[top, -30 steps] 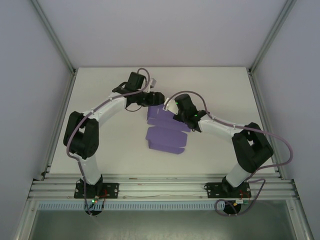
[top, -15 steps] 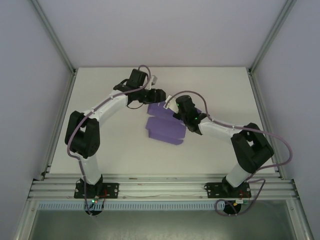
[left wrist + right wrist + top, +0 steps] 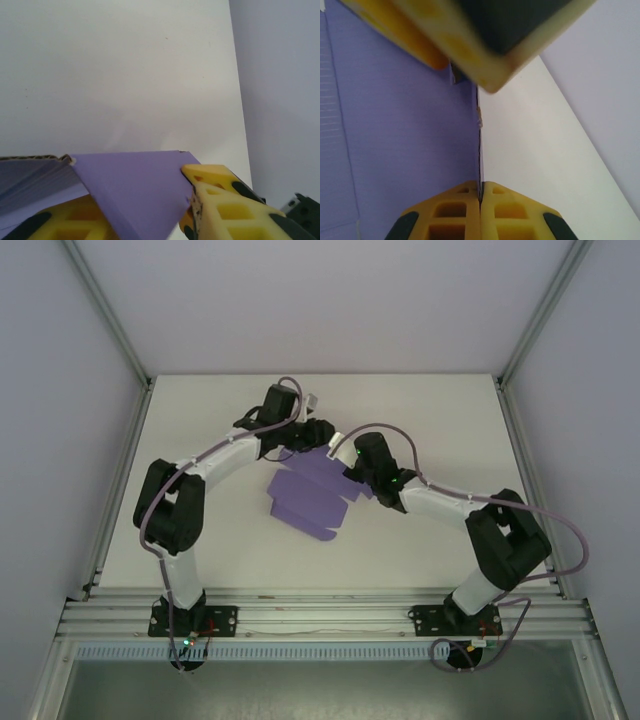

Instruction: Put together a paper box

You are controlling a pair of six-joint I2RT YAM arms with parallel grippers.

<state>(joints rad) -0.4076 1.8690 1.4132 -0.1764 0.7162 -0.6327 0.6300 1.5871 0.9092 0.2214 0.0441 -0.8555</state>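
The purple paper box point(image 3: 305, 498) lies half folded at mid-table between both arms. My left gripper point(image 3: 322, 437) reaches its far edge from the left. In the left wrist view a purple flap point(image 3: 130, 185) spans the gap between the yellow fingers; it covers the left finger and its edge presses the right finger point(image 3: 220, 200). My right gripper point(image 3: 345, 462) is at the box's far right corner. It is shut point(image 3: 480, 186) on the thin edge of a purple panel point(image 3: 395, 140). The left gripper's finger point(image 3: 485, 55) hangs just beyond on that same edge.
White table point(image 3: 200, 540) with bare room left, right and behind the box. Metal frame posts point(image 3: 520, 430) run along both side edges, and a rail point(image 3: 320, 615) crosses the near edge by the arm bases.
The left jaws have narrowed onto the flap. The box has swung and slid to the left, now lying skewed. Both grippers barely moved.
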